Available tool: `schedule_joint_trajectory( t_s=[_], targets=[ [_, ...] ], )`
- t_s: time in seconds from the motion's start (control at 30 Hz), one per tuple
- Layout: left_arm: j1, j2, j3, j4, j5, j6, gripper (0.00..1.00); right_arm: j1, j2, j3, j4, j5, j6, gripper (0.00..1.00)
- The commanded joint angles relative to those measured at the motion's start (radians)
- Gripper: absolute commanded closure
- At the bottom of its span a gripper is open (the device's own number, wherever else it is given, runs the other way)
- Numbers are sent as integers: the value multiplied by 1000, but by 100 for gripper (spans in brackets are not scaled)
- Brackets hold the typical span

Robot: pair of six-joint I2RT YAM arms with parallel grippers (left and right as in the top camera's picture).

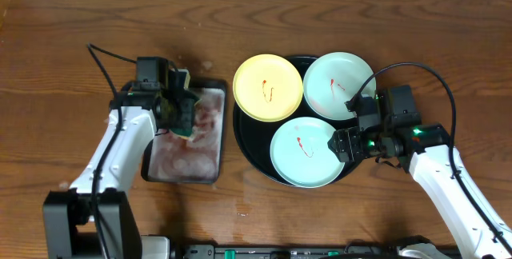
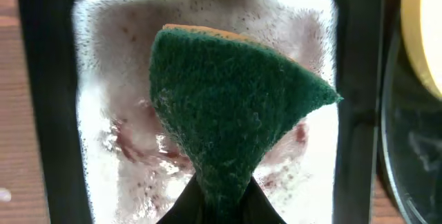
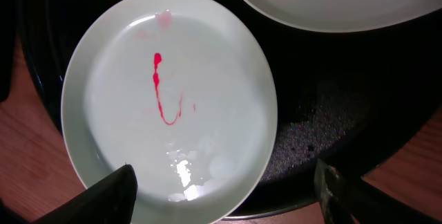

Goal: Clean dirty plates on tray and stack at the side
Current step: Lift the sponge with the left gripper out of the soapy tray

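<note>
Starting at the left of the wooden tabletop [image 1: 64,51], the left end effector [image 1: 178,111] is hanging over the grey tray [image 1: 148,163], and its jaws are squeezing tight on a sponge [image 2: 235,106]. The left wrist view is showing the green scouring face fanning out from the pinch, with a sliver of yellow backing along the top edge. Under it, the grey tray is carrying foamy, pink-tinged water.

Moving right, the black tray [image 1: 240,135] is lying just beside the grey one, and all three plates are sitting on it. The yellow plate [image 1: 268,87] is at the upper left, overhanging the rim toward the grey tray and wearing a small red smear [image 1: 268,93] in the middle. The upper mint plate [image 1: 336,83] is sitting at the tray's top right, also red-marked. The lower mint plate [image 1: 308,153] is filling the front of the tray, with a thin red squiggle [image 3: 162,92] across it and wet patches glinting near its front edge.

Over on the right, the right end effector [image 1: 352,123] is hovering at the lower mint plate's right edge with its jaws spread wide and gripping nothing. In the right wrist view, one finger [image 3: 117,186] is showing at the plate's edge and the other out past the tray's rim. Whether either one is touching anything cannot be told.
</note>
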Motion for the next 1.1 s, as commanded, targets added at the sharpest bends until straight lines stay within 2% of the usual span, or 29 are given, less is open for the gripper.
schedule_joint_trajectory(
  t_s=[0.0,0.1,0.27,0.43,0.67,0.77,1.07],
  targets=[
    [2,-10,-5,-11,13,-123,93,18,-1,19,-1,3,-11,20],
    [2,-8,-14,-24,13,-222,93,18,-1,19,-1,3,-11,20],
    [-9,-8,-36,-29,12,-296,93,18,-1,19,-2,3,-11,20],
    [-60,-8,-70,-17,-44,-294,93,18,-1,19,-1,3,-11,20],
    [-139,-8,-100,-9,-48,-298,93,18,-1,19,-5,3,-11,21],
    [-160,-5,-100,-10,-76,-359,93,18,-1,19,-5,3,-11,21],
    [-223,63,-100,14,-100,-411,93,18,-1,19,-5,3,-11,21]
  ],
)
